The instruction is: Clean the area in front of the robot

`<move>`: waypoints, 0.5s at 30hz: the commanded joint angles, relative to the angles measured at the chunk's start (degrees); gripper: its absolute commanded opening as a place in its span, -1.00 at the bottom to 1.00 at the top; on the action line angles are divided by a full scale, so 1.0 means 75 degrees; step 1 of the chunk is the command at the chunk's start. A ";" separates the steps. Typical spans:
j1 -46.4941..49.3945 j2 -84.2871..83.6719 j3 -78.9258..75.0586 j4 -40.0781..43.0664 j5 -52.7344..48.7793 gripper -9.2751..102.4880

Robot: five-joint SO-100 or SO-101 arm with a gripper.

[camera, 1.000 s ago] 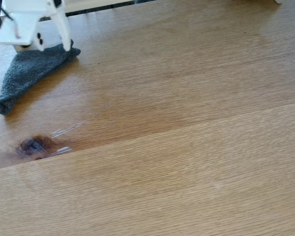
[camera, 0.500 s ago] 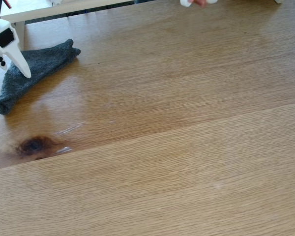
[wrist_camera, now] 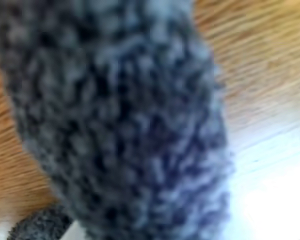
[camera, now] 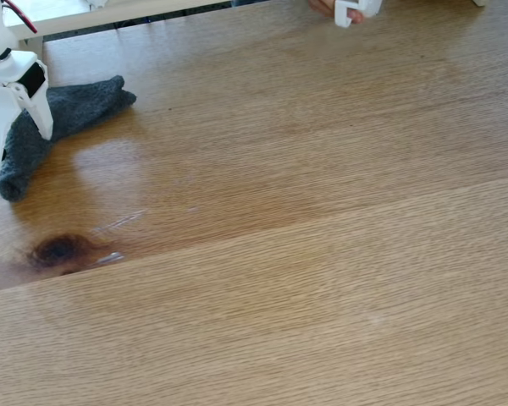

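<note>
One dark grey knitted cloth (camera: pixel 72 110) lies on my oak counter (camera: pixel 322 254) at far left, long axis running from lower left to upper right. My pincer (camera: pixel 8 127) is over it; grip unclear.

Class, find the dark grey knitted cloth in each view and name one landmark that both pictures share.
Fixed view: dark grey knitted cloth lies at upper left, beside the white gripper.
Wrist view: cloth, blurred, spans top to bottom.
Shared landmark: light-brown oak tabletop.
</note>
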 commanded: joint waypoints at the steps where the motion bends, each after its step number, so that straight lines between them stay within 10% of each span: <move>1: -0.0129 0.0586 -0.0211 0.0328 0.0434 -0.84; 15: -0.6047 0.4383 -0.0211 0.2941 0.3258 -0.84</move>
